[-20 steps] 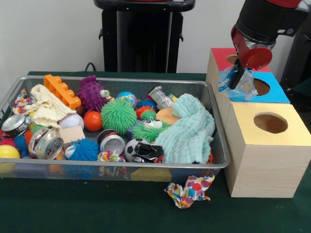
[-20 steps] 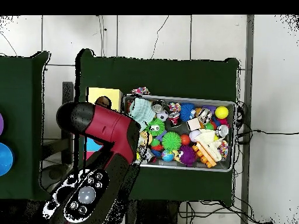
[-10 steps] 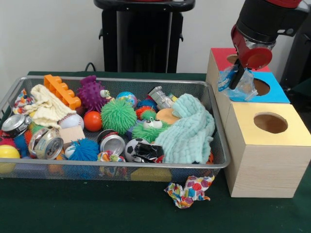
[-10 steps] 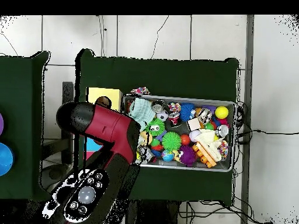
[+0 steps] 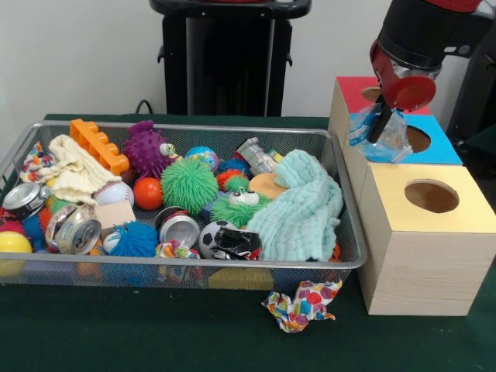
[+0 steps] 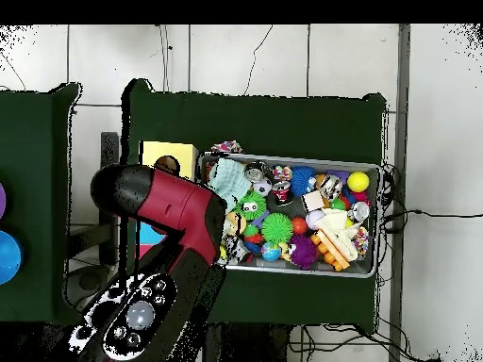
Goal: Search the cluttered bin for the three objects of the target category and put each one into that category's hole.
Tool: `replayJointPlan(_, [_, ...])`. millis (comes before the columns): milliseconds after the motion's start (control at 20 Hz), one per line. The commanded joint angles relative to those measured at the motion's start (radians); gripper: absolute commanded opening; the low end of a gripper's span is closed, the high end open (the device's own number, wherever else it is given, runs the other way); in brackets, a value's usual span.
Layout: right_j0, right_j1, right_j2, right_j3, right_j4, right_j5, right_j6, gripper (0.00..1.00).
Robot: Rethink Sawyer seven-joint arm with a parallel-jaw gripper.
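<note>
Fingers of the gripper (image 5: 380, 124) are clamped on a crumpled clear plastic bag (image 5: 380, 136), held above the blue-topped box (image 5: 438, 151) just beside its round hole (image 5: 418, 139).

Near to far on the green worktop (image 5: 155, 325): a crumpled polka-dot wrapper (image 5: 302, 304) lies in front of the wire mesh bin (image 5: 341, 167); the yellow-topped box (image 5: 430, 240) stands beside the bin; inside the bin sit crushed cans (image 5: 76, 229), a soccer ball (image 5: 213, 236), a mint green cloth (image 5: 298, 209), a green spiky ball (image 5: 188, 184) and an orange toy brick (image 5: 98, 144). The red-topped box (image 5: 353, 93) stands farthest.
</note>
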Motion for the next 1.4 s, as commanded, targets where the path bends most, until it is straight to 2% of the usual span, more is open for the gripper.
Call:
replayJointPlan(50, [0.006, 0.018, 0.142, 0.040, 0.060, -0.019, 0.268, 0.00])
replayJointPlan(350, [0.035, -0.046, 0.110, 0.060, 0.058, 0.066, 0.268, 0.00])
replayJointPlan(600, [0.037, -0.100, 0.104, 0.098, 0.051, 0.093, 0.238, 0.00])
replayJointPlan(900, [0.069, -0.140, 0.085, 0.124, 0.037, 0.125, 0.264, 0.00])
replayJointPlan(1400, [0.086, -0.245, 0.046, 0.263, -0.024, 0.111, 0.171, 0.00])
